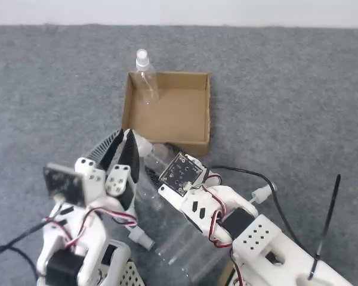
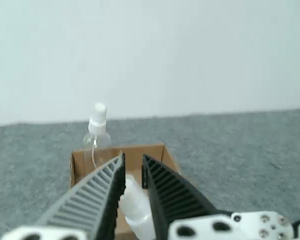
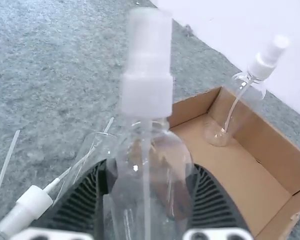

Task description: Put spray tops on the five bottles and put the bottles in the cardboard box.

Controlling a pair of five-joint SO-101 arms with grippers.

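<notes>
Nearest the arm bases, clear bottles [image 1: 180,245] are seen lying on the grey carpet [image 1: 286,89], with a loose spray top [image 1: 142,238] just beside them. A second loose spray top [image 1: 262,192], its dip tube attached, is found off to the right in the high view, beside the right arm.

Farther on, a clear bottle [image 3: 150,167] is clamped upright in the right gripper [image 3: 147,176], one ribbed finger pressed on each side of its body. A white spray top [image 3: 146,80] is seated on this bottle's neck. The bottle is held just short of the cardboard box [image 1: 200,113], at its near wall.

The left gripper [image 2: 133,157] is held just beside that bottle. Its jaws are parted narrowly and nothing is gripped; the white top is only glimpsed through the gap between them.

Beyond both grippers, the cardboard box is set open on the carpet. One capped bottle [image 1: 145,80] is stood inside it, upright in the far left corner as the high view shows it, its spray top raised above the wall.
</notes>
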